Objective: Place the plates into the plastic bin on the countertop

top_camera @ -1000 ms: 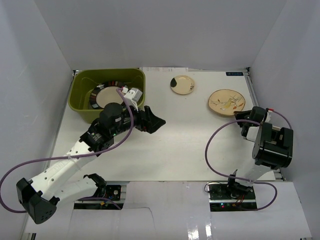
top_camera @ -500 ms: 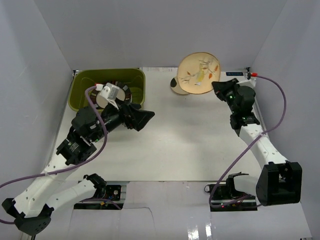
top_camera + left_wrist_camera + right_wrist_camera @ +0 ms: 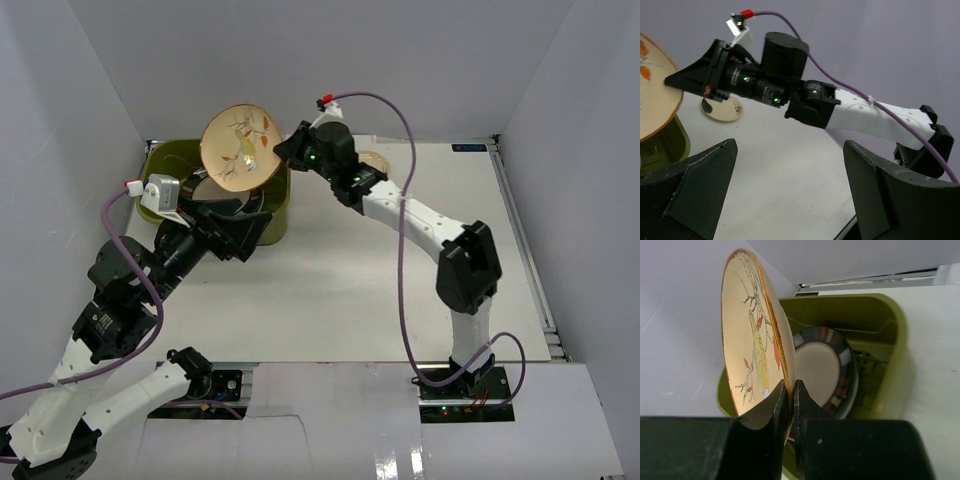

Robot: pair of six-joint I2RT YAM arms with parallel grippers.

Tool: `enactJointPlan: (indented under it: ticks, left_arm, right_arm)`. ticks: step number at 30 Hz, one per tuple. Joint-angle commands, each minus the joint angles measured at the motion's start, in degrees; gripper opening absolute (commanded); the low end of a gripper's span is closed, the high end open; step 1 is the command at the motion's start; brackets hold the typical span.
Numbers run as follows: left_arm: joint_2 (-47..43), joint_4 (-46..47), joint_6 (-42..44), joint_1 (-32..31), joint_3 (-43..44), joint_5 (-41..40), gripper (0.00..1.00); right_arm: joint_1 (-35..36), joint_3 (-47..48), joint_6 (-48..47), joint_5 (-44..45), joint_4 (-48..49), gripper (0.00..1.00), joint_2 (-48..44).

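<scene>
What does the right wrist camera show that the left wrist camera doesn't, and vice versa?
Only the right wrist view: the right gripper shut on the rim of the cream bird plate, held on edge by the plastic bin, with a black-rimmed plate leaning inside it. Only the left wrist view: the right arm from outside with its purple cable, a small cream plate lying on the countertop, and the left gripper wide open. Both: part of the cream bird plate, the plastic bin and the countertop.

Overhead and wrist views share the plastic bin (image 3: 170, 150).
</scene>
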Motion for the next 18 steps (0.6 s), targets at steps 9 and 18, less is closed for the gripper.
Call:
enactJointPlan:
  ticks: [9, 18]
  left_arm:
    - [-1.19, -3.19, 2.12, -0.21, 1.19, -3.12, 0.98]
    - [-0.32, -3.28, 2.39, -0.21, 0.22, -3.39, 0.98]
  right_arm:
    - [5.88, 33.74, 4.36, 1.67, -1.68, 0.08, 25.59]
    - [6.4, 32.44, 6.22, 1.13, -1.94, 0.1, 29.04]
